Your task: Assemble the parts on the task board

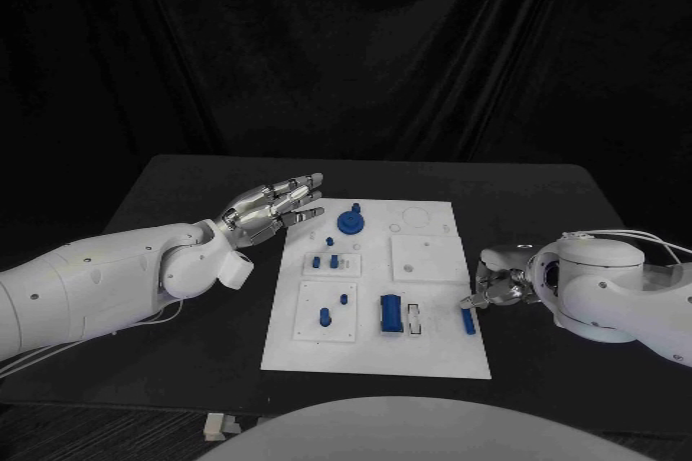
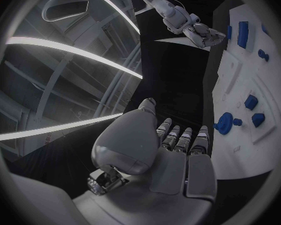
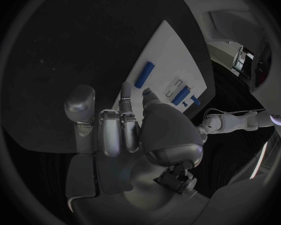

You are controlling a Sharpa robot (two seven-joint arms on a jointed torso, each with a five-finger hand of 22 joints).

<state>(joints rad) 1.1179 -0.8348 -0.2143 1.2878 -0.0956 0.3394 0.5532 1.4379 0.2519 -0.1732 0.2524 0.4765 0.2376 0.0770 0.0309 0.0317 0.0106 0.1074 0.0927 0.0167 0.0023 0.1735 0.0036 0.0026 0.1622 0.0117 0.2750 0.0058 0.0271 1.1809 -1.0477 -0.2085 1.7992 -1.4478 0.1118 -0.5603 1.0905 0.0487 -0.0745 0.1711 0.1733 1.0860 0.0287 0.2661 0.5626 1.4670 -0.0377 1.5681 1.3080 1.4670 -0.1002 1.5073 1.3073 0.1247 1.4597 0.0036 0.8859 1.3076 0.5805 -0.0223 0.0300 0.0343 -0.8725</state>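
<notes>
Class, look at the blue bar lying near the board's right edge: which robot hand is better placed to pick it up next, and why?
The right robot hand. It sits just beside the blue bar at the board, holding nothing. The left robot hand hovers open off the board's far left corner, across the board from the bar.

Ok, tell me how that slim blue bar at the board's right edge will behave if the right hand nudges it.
The blue bar looks rigid and small, so probably light and easily shifted. It lies flat on the smooth white task board, so it would likely slide or pivot rather than tip. It sits close to the board's edge beside the right hand, so an outward push could knock it off.
</notes>
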